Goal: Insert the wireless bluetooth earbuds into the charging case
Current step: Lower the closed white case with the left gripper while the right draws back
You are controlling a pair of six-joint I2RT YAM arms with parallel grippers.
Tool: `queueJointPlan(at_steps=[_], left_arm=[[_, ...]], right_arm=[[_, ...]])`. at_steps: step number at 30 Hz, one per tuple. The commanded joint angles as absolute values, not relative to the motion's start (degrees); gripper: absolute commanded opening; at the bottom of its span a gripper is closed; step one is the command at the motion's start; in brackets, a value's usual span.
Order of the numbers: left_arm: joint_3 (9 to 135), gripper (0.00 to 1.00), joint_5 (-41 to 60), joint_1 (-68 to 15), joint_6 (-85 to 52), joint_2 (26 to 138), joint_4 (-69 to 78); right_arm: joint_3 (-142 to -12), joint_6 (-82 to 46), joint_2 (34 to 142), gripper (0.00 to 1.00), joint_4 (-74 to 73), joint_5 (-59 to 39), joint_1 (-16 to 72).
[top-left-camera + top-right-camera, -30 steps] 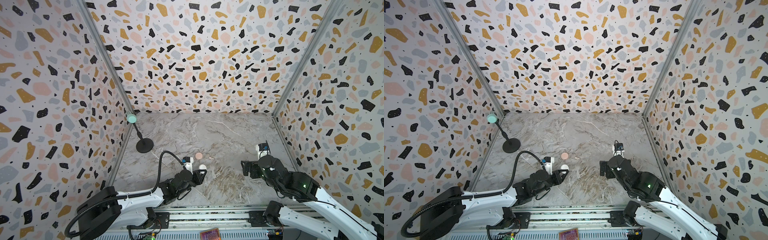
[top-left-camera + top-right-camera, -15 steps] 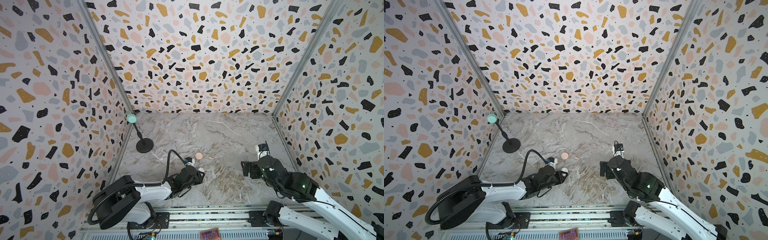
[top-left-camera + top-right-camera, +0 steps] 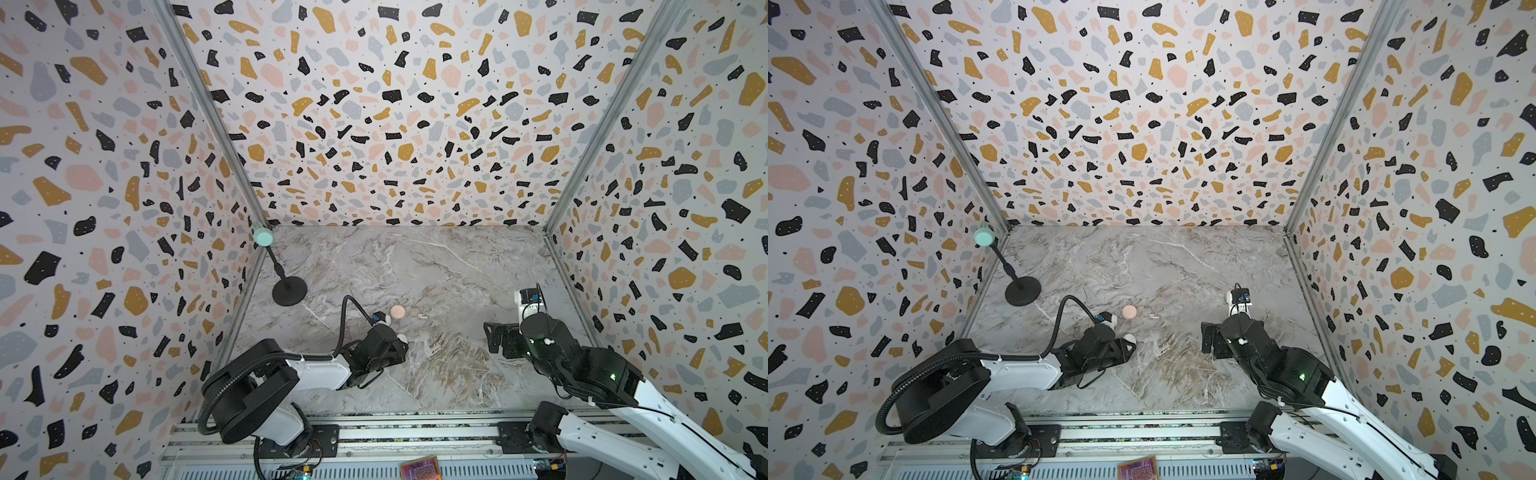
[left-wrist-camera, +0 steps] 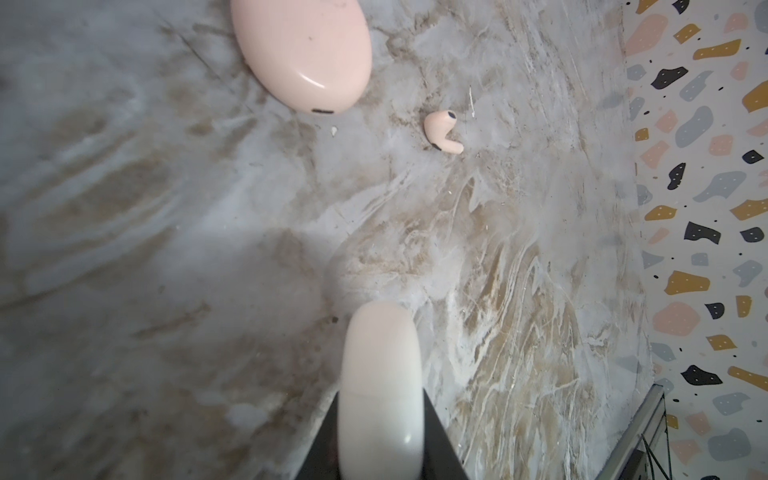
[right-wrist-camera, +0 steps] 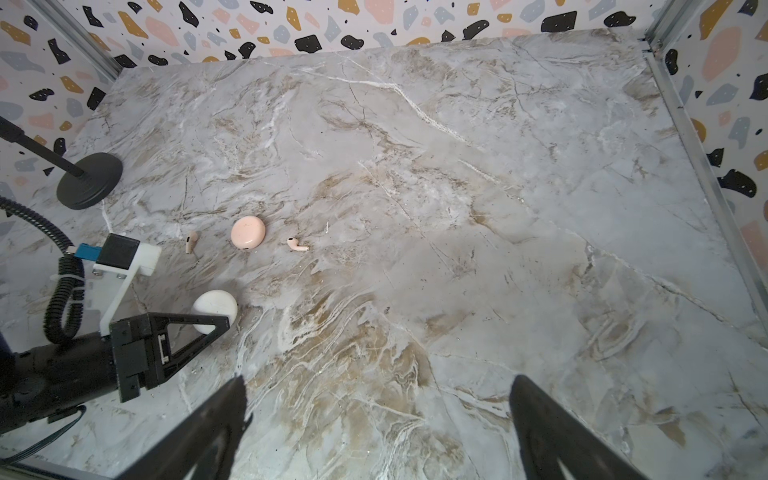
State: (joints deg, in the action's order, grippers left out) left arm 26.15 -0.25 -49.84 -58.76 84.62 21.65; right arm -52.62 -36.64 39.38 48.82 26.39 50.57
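Marble table [image 3: 457,270] holds all. The right gripper [image 5: 378,384] hangs wide open above it; the left gripper [image 4: 380,440] pinches a closed white case [image 4: 380,365]. The pink case [image 5: 248,232] lies closed, a pink earbud [image 5: 297,244] and a second earbud [image 5: 191,242] loose on either side.

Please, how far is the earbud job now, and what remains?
Nothing looks finished: both pink earbuds lie loose beside the closed pink case. In hand: the left claw is shut on the white case; the right claw is open, empty. Remaining: opening cases, inserting earbuds.
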Motion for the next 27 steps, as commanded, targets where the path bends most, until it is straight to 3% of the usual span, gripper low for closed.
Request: queueJointPlan(at_steps=[1,15,21,27], left_arm=[[27.42,0.0,-0.25,-49.53,-59.75,85.34,22.22],[26.82,0.0,1.14,-49.52,-62.7,87.5,24.41],[26.62,0.14,1.52,-49.53,-63.02,86.78,23.92],[26.88,0.19,2.2,-49.56,-62.89,86.67,23.05]], right_arm=[[-52.63,-35.78,38.94,0.99,48.16,26.54,50.27],[-52.46,-35.6,38.0,0.99,47.86,26.28,50.01],[-52.35,-35.43,38.28,0.99,47.77,26.11,49.84],[-52.23,-35.56,38.17,0.99,47.73,26.1,49.59]])
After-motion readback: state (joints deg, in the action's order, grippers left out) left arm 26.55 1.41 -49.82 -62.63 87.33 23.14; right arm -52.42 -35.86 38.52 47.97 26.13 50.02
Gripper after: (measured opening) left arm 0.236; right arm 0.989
